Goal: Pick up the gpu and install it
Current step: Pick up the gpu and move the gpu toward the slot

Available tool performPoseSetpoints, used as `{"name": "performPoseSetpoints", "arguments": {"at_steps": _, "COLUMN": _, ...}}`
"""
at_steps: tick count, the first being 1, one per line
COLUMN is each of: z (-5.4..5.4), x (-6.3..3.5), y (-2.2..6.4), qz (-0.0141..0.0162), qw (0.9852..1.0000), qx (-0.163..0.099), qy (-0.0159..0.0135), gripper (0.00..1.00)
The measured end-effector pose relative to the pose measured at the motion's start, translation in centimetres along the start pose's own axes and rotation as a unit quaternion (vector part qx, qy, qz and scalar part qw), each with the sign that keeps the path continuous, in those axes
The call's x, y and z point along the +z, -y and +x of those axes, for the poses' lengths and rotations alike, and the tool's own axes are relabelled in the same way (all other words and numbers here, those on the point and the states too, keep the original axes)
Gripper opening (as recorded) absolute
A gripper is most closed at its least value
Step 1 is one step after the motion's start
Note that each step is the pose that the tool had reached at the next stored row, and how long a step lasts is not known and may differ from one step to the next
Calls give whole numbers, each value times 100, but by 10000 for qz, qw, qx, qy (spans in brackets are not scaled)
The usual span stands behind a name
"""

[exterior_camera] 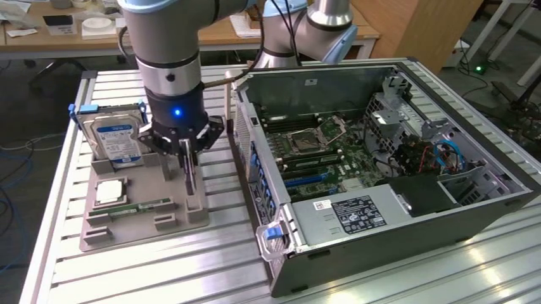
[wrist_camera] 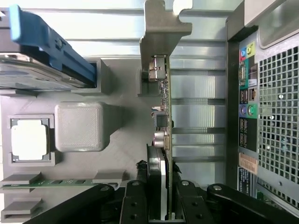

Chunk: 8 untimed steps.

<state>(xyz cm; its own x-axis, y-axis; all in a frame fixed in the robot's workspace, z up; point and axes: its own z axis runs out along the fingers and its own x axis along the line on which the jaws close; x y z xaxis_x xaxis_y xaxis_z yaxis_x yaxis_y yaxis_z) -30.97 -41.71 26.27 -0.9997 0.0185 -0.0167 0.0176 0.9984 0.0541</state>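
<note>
GPU [wrist_camera: 164,112]: held on edge, clamped between the part-closed jaws of the end effector [exterior_camera: 187,153]. It is directly beneath the end effector, at the grey parts tray's [exterior_camera: 139,187] edge nearest the open PC case [exterior_camera: 381,164]. Long axis parallel to the case's rear panel; bracket end points away from the fingers.

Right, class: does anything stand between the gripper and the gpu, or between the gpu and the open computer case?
Nothing separates gripper and gpu: it clasps the card, on edge just above the grey holder. Toward the motherboard, the case's perforated rear wall stands in between; the case is open above.
</note>
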Motion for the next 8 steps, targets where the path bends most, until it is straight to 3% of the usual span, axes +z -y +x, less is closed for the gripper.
{"name": "performPoseSetpoints", "arguments": {"at_steps": 8, "z": -4, "x": -230, "y": -11, "qz": -31, "qw": 10000, "qx": 0, "qy": -1, "gripper": 28}}
